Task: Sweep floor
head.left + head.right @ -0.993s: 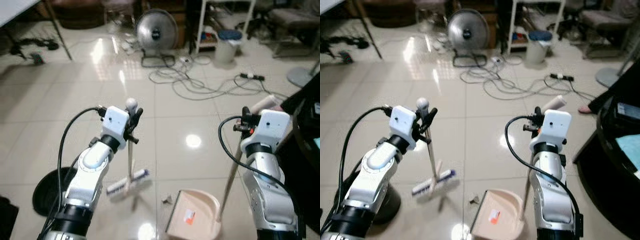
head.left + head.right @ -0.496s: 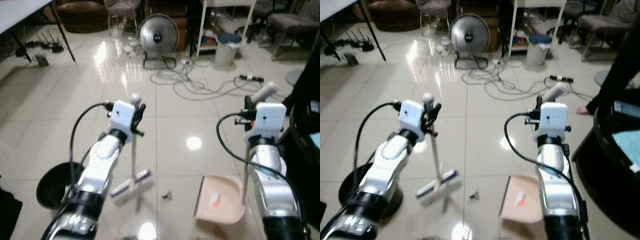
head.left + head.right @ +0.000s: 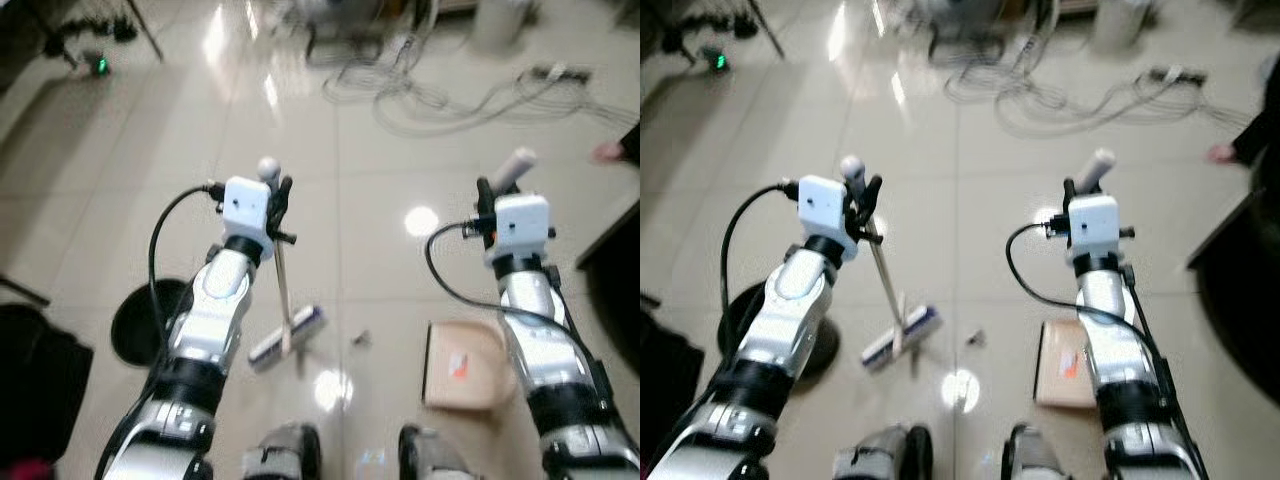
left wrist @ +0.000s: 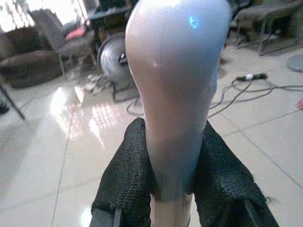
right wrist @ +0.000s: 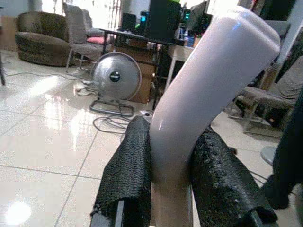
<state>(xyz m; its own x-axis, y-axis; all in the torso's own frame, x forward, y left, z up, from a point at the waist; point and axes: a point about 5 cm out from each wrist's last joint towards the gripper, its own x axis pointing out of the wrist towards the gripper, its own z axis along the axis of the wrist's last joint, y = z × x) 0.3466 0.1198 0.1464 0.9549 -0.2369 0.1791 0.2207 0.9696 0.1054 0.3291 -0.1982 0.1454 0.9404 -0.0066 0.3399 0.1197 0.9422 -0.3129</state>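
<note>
My left gripper (image 3: 277,190) is shut on the grey handle top of a small broom (image 3: 283,290), whose white and blue brush head (image 3: 288,336) rests on the tiled floor. My right gripper (image 3: 490,193) is shut on the pale handle (image 3: 512,168) of a beige dustpan (image 3: 463,365) that lies on the floor at the right. A small scrap of debris (image 3: 360,339) lies on the tiles between brush and dustpan. In the left wrist view both black fingers (image 4: 125,179) clamp the rounded handle end (image 4: 176,90). The right wrist view has the fingers (image 5: 135,175) pinching the dustpan handle (image 5: 208,80).
My two feet (image 3: 285,455) stand at the lower edge. A black round bin (image 3: 140,320) sits on the floor at the left, with a dark object (image 3: 35,390) beyond it. Tangled cables (image 3: 450,85) lie ahead, and a dark furniture edge (image 3: 615,270) stands at the right.
The camera has tilted down, so my feet now show and only the fan's lower part is still in the picture. Over the second the dustpan moved right, away from the debris; the broom stays in my left gripper.
</note>
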